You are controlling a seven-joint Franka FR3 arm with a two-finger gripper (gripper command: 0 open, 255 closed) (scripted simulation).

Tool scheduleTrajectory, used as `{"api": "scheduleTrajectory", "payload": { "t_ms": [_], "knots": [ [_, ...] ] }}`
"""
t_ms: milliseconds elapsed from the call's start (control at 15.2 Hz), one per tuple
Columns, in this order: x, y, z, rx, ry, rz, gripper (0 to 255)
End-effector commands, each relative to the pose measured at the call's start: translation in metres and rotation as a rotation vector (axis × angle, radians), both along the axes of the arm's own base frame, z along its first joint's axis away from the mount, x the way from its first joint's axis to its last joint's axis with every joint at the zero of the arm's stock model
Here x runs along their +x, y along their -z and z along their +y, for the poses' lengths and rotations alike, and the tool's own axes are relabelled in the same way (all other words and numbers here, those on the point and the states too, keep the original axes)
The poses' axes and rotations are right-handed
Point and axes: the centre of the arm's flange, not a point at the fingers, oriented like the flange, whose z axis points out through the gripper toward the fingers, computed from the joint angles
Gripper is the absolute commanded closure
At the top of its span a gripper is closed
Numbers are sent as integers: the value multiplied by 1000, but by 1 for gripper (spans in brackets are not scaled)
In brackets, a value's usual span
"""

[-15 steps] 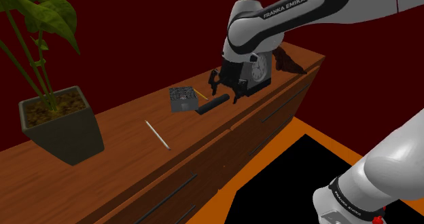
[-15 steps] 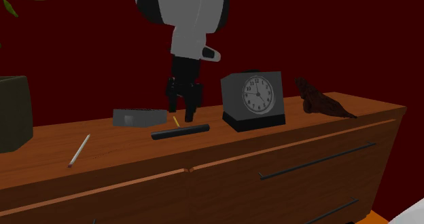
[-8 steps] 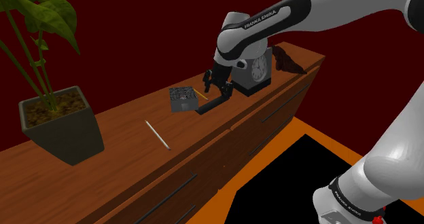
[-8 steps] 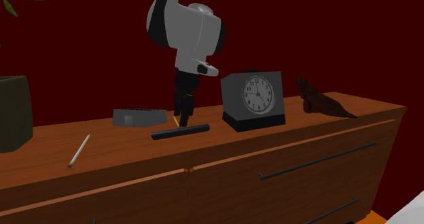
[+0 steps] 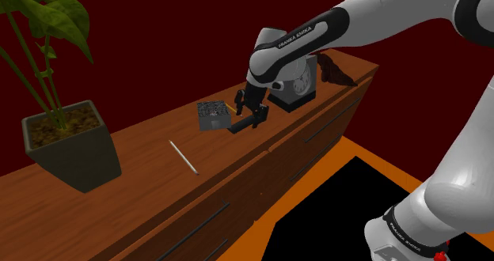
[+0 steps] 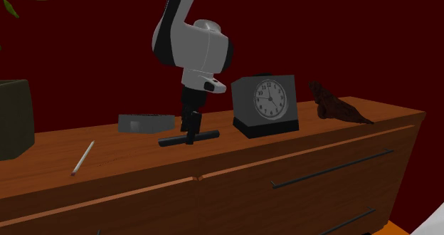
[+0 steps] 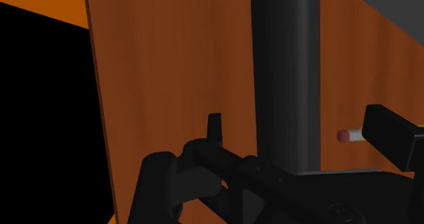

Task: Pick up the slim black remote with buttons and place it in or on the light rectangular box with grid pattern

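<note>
Saw gripper (image 5: 247,115) down at remote (image 5: 245,123) on dresser (image 5: 138,163), lower than 0.5 s back and far lower than 1.0 s back, when hung higher, nearer clock (image 5: 294,81). In wrist view found fingers (image 7: 214,126) spread apart, one each side of remote, gap on both sides, nothing clasped. Found remote flat on dresser top, same spot and angle as in earlier frames, not lifted. In shoulder view placed remote at 4 o'clock of box (image 5: 212,115), just beside, not in or on it, with clock at 2 o'clock of remote. In second exterior view saw gripper straight above remote's middle, fingertips down at remote level, lower than before. Spotted pencil (image 7: 350,135), pink eraser end by one finger, lying on dresser. Logged pen (image 5: 183,156), pot (image 5: 71,145), figurine (image 5: 336,71) unmoved: pen at 7 o'clock of box, pot farther off at 9 o'clock, figurine at 3 o'clock of clock.
</note>
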Motion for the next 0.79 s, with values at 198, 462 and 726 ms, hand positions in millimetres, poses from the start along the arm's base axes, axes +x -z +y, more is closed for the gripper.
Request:
{"api": "scheduleTrajectory", "payload": {
  "t_ms": [198,462,726],
  "knots": [
    [0,2,0,0,0,-1,0],
    [0,2,0,0,0,-1,255],
    [1,2,0,0,0,-1,255]
  ]
}}
